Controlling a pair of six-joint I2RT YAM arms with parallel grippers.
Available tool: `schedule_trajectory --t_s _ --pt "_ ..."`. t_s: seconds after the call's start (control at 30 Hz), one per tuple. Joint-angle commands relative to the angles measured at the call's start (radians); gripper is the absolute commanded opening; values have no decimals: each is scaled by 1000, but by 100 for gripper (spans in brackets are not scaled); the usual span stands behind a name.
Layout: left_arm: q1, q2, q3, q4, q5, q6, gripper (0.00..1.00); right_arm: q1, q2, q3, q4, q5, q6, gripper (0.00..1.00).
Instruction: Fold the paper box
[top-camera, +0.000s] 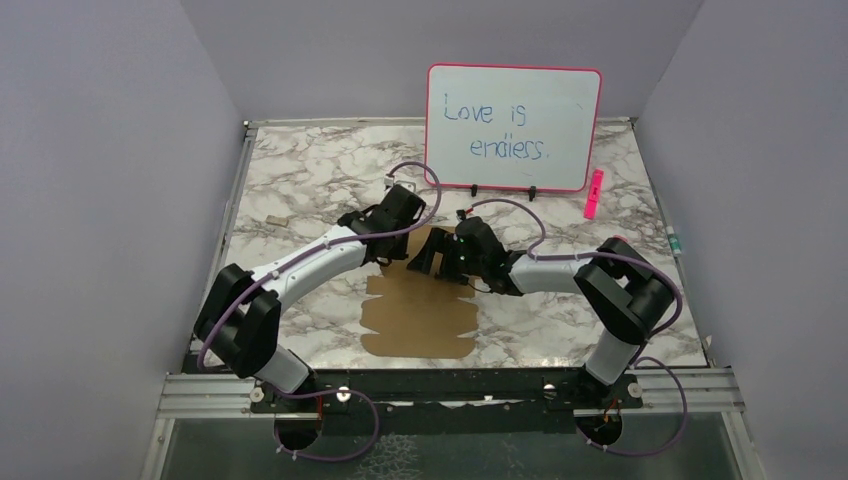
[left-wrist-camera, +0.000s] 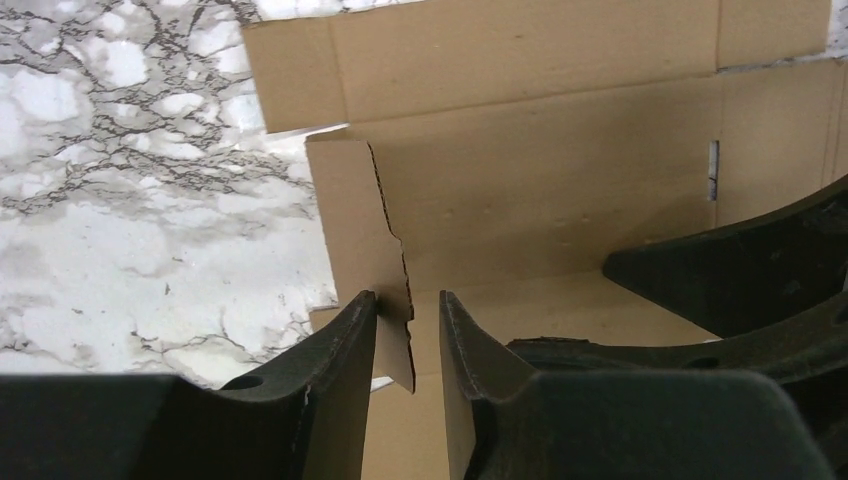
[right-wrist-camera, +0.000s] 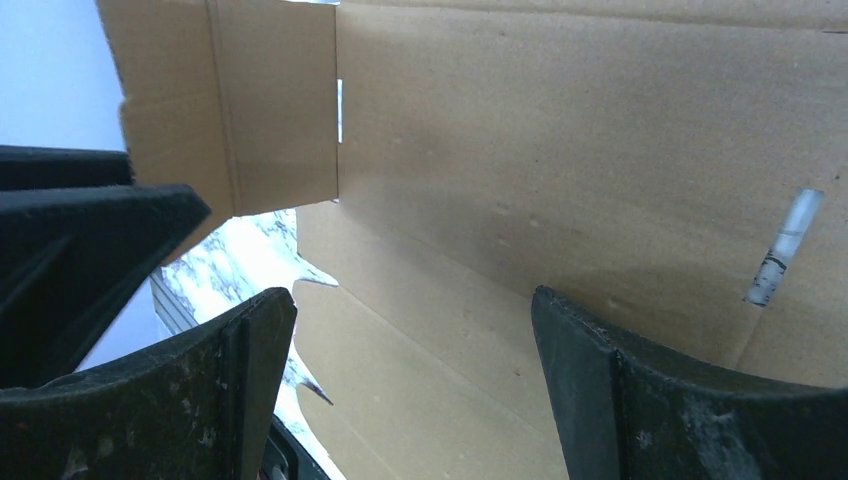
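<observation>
Currently the box lies as a mostly flat sheet at mid-worktop, between the 2 arms. 1 side flap stands upright. It sits loosely between the narrowly parted fingers of the left hand, not pinched. Right hand gapes wide over the sheet, holding nothing. Judgement: only 1 fold started, nearly all folding left.
</observation>
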Motion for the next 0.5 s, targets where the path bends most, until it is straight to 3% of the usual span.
schedule_trajectory --t_s 0.0,0.47 --pt "-37 44 47 -25 -55 -16 31 7 52 -23 1 32 10 95" --pt "-83 109 104 -64 -128 -10 32 8 16 -40 -14 69 -9 95"
